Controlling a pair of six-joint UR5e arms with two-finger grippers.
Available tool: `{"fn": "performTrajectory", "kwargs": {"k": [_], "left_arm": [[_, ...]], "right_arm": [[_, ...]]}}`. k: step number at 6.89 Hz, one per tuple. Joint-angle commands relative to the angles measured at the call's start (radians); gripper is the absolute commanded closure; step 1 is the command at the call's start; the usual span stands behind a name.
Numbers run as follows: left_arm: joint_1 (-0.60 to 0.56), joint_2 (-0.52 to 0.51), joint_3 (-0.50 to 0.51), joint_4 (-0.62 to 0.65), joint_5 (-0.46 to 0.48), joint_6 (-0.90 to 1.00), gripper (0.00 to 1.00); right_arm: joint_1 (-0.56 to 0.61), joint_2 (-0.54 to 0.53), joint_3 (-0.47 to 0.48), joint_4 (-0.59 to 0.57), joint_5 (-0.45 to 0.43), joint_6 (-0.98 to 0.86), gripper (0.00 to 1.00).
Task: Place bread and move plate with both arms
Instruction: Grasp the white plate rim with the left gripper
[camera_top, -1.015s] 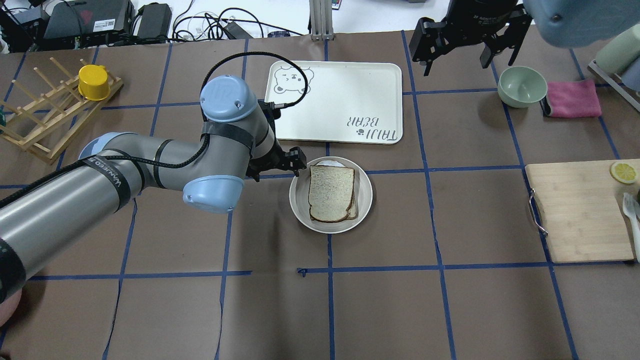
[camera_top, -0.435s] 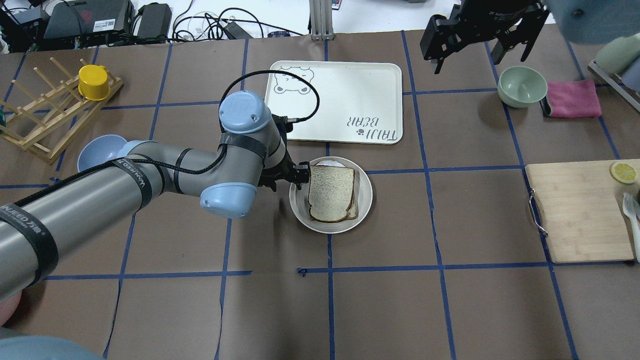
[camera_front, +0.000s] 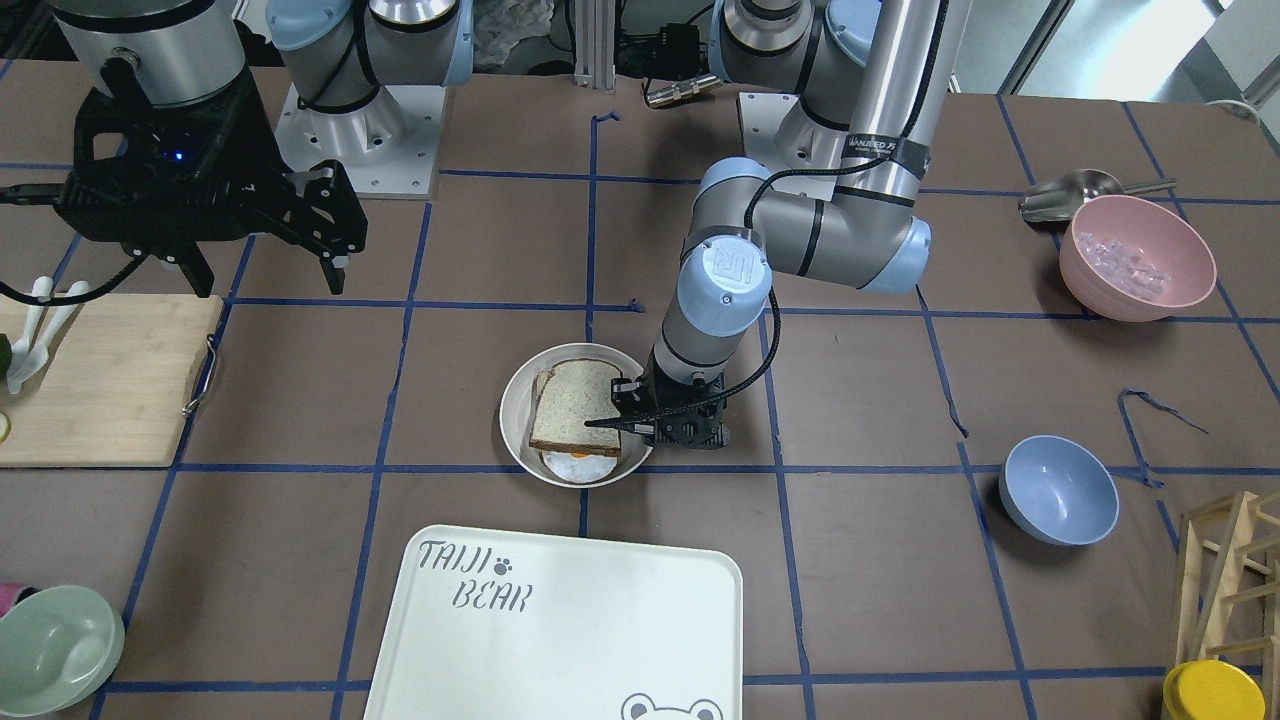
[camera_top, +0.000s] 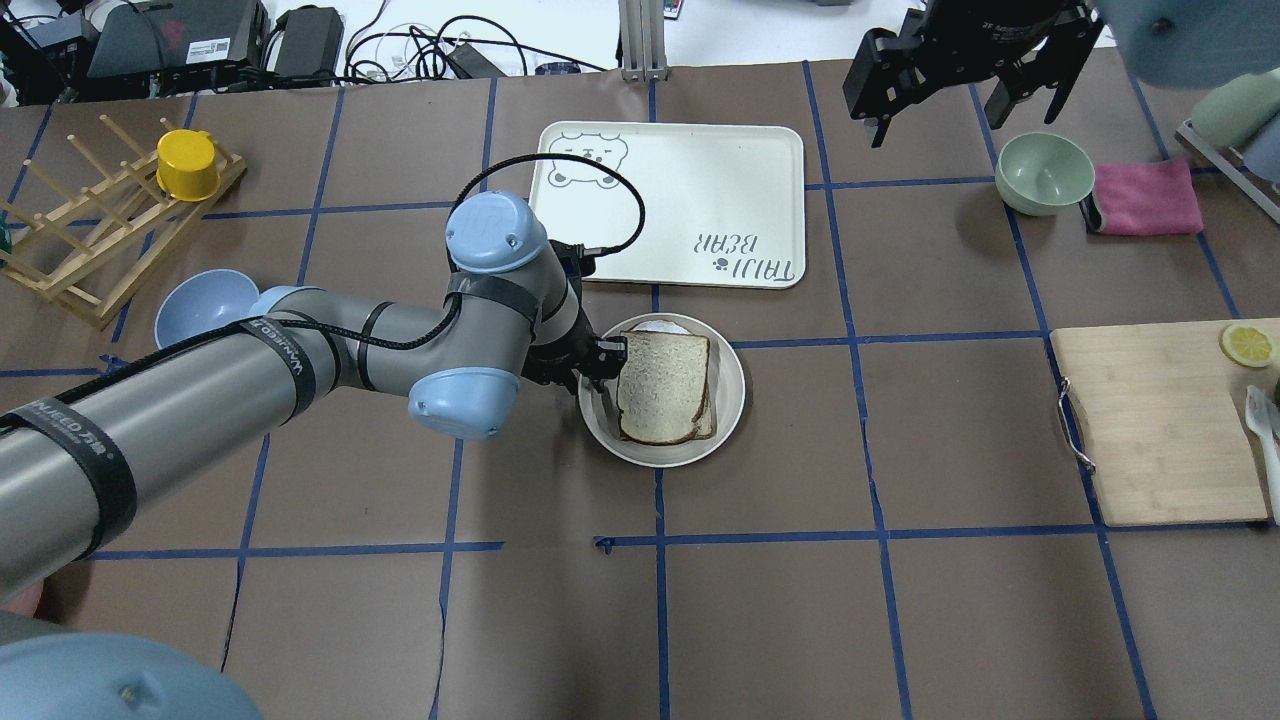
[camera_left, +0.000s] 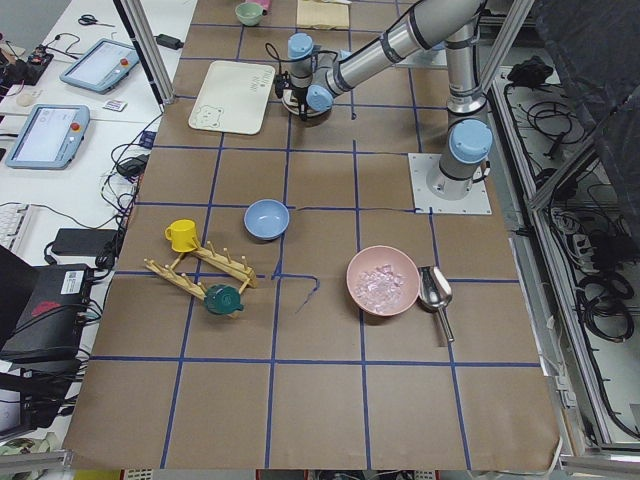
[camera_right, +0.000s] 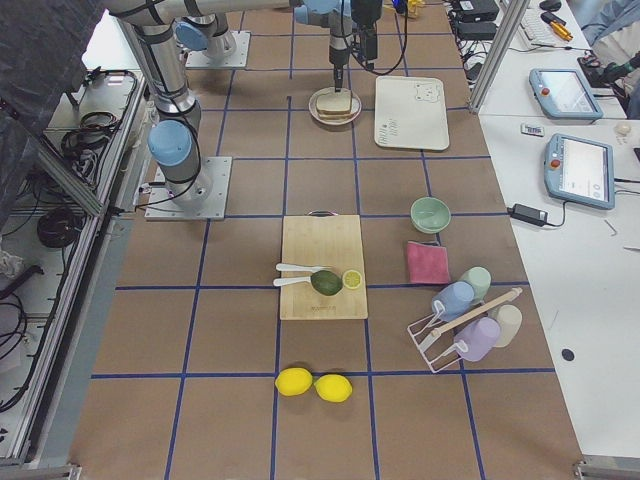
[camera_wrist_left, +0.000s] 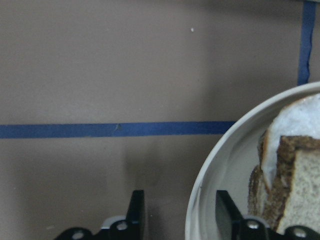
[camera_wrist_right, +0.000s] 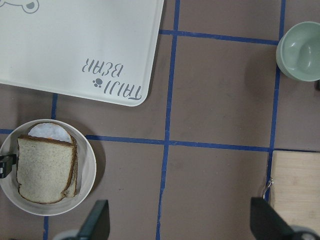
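Straddling the left rim of the plate (camera_top: 660, 458), the left gripper (camera_top: 600, 364) held its two fingers parted, one inside the rim and one outside it; the wrist view showed a gap on either side and nothing clamped. The bread (camera_top: 662, 385) lay on the plate atop a second slice, with something white peeking out at the far edge. The right gripper (camera_top: 965, 110) hung spread wide and empty above the table's far right, near a green bowl (camera_top: 1045, 172) and a pink cloth (camera_top: 1148, 197). The table (camera_top: 900, 620) was covered in brown paper ruled into squares by blue tape, and the plate sat close to its middle, just short of the white "TAIJI BEAR" tray (camera_top: 690, 190). A bamboo cutting board (camera_top: 1160, 430) with a lemon slice (camera_top: 1247, 345) lay to the right. To the left stood a wooden rack (camera_top: 90, 240) carrying a yellow cup (camera_top: 187, 165), with a blue bowl (camera_top: 200, 305) beside it. Cables (camera_top: 420, 45) and electronics crowded the far edge, and the side views showed desks with tablets (camera_left: 105, 65) alongside. Compared with a second earlier, the left arm (camera_top: 300, 350) had swung farther across, uncovering the blue bowl and carrying its gripper from the plate's far-left rim round to its left side. The right gripper had drifted right, while plate and bread had not shifted.
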Motion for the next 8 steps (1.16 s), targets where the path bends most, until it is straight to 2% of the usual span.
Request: {"fn": "performTrajectory", "kwargs": {"k": [1,4,6,8], "left_arm": [[0.003,0.001,0.007,0.002,-0.034,0.004,1.00],[0.030,0.047,0.031,-0.049,-0.089,0.001,1.00],[0.046,0.079,0.114,-0.178,-0.111,0.004,1.00],[0.090,0.091,0.163,-0.232,-0.147,0.009,1.00]], "right_arm": [[0.001,0.000,0.000,-0.003,0.002,0.001,0.00],[0.001,0.000,0.002,0.001,0.006,-0.002,0.00],[0.001,0.000,0.002,0.000,0.006,-0.001,0.00],[0.001,0.000,0.002,-0.002,0.006,-0.001,0.00]]}}
